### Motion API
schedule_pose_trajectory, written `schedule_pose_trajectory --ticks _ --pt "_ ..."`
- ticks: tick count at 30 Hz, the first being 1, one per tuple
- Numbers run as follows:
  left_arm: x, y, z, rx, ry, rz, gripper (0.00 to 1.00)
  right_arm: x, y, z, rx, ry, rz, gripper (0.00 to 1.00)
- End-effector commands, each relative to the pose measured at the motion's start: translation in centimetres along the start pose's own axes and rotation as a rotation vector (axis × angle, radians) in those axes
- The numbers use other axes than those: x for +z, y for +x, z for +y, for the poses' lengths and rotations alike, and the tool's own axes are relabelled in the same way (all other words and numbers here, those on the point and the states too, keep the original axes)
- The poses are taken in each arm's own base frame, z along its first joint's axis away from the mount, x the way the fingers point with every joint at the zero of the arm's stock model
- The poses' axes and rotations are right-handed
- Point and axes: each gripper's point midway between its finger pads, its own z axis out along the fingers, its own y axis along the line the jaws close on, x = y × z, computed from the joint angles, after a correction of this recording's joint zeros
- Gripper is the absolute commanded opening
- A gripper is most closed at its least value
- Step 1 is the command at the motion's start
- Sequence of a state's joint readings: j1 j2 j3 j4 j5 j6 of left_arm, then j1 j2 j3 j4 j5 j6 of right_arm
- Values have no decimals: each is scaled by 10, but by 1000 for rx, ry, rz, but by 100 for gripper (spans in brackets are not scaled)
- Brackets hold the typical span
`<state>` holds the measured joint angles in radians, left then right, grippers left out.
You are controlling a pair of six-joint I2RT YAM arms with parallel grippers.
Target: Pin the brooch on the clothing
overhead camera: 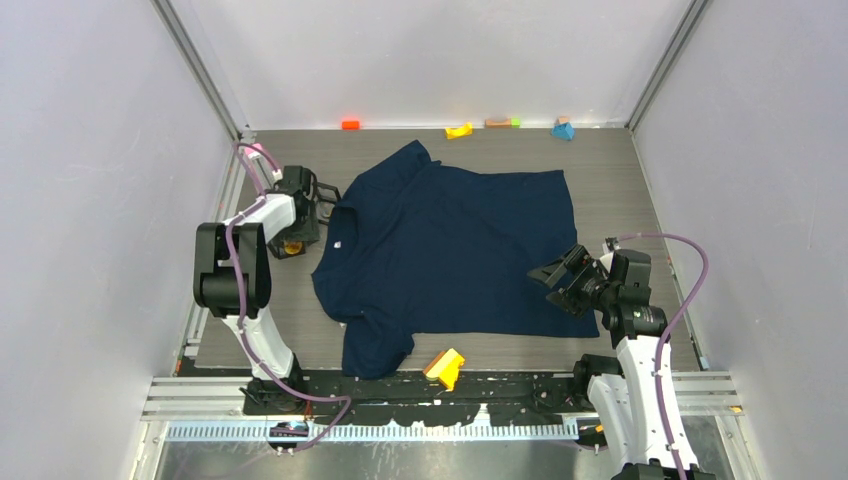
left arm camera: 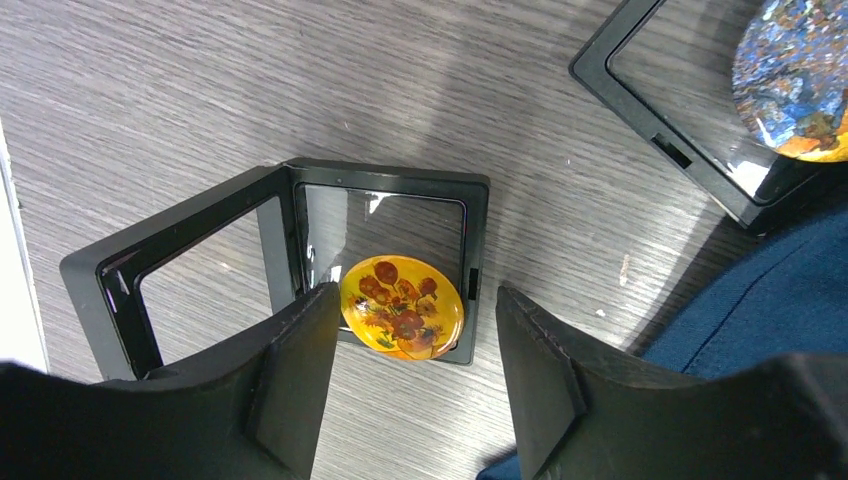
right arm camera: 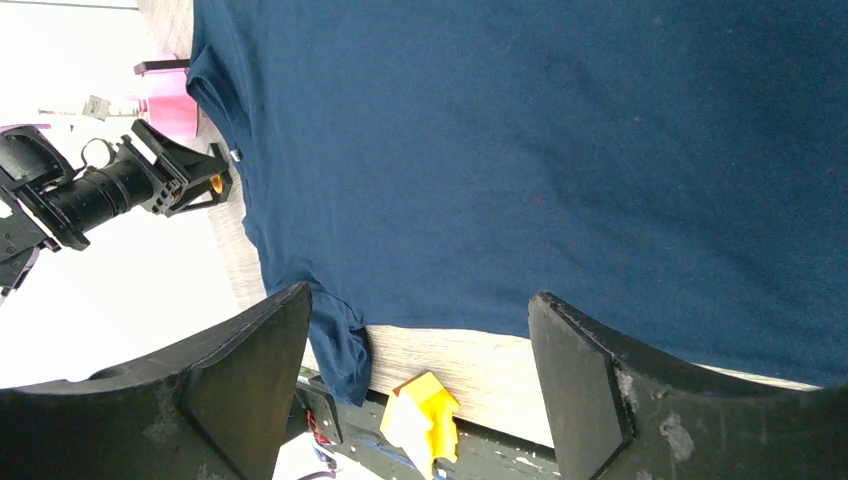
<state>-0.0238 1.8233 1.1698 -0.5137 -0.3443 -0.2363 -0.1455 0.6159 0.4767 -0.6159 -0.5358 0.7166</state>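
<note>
The brooch (left arm camera: 402,306), a round orange-gold badge with a sunflower picture, lies in an open black frame case (left arm camera: 470,235) on the table, left of the clothing; from above it is an orange dot (overhead camera: 292,247). The clothing, a navy T-shirt (overhead camera: 440,250), lies spread flat, and its edge shows in the left wrist view (left arm camera: 770,300). My left gripper (left arm camera: 415,390) is open and empty, its jaws standing either side of the brooch just short of it; from above it (overhead camera: 298,232) is at the shirt's neck side. My right gripper (overhead camera: 553,285) is open and empty over the shirt's hem (right arm camera: 550,150).
A second black case holding a blue round badge (left arm camera: 795,70) lies next to the first. A yellow wedge block (overhead camera: 444,366) sits at the near table edge, also in the right wrist view (right arm camera: 425,410). Several small blocks (overhead camera: 458,130) line the back wall. A pink object (right arm camera: 170,110) stands beyond the left arm.
</note>
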Motion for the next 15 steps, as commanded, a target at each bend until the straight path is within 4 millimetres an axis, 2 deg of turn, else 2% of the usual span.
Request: schedule_pose_trajectory --ticks 1,4,15 --pt "2 -3 -3 -16 18 14 60 -3 -4 8 -34 -20 -10 85" --pt "2 -2 -5 -15 27 17 55 -2 -4 7 -34 -16 -9 85" --pt "-15 -13 1 -38 33 -52 45 0 -3 6 -23 -17 1 83"
